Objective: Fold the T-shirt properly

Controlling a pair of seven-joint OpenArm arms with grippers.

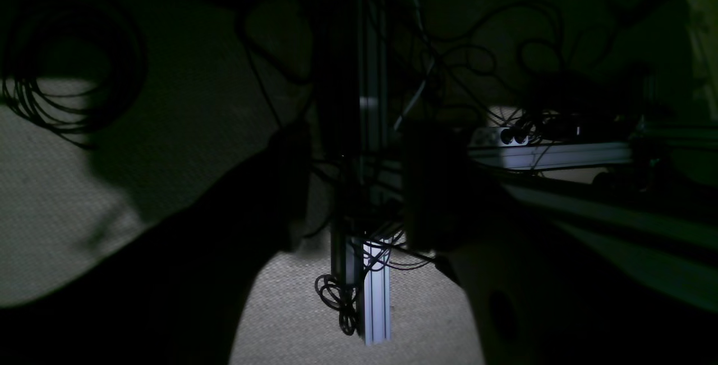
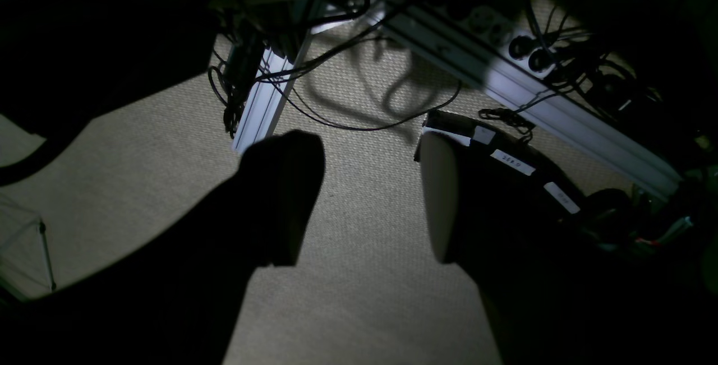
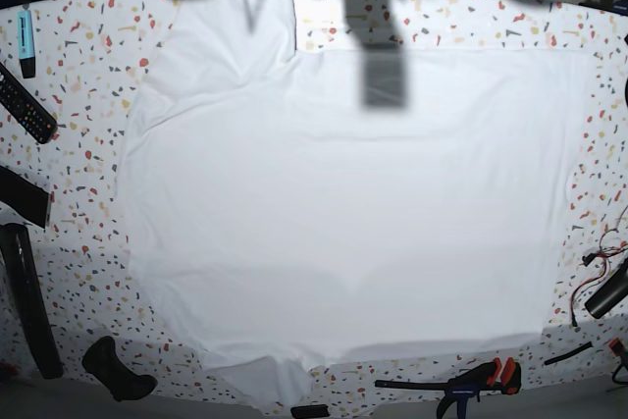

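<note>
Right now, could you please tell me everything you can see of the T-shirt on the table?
The T-shirt is plain white, soft-looking cloth with no print, spread flat and unfolded over most of the speckled table. One sleeve reaches the far left edge, the other the near edge. Faint creases cross it, and a grey shadow falls near its far side. Nothing rests on it and no gripper touches it. It shows in the base view only.

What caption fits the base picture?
White T-shirt spread flat on a speckled table, nothing holding it.
</note>
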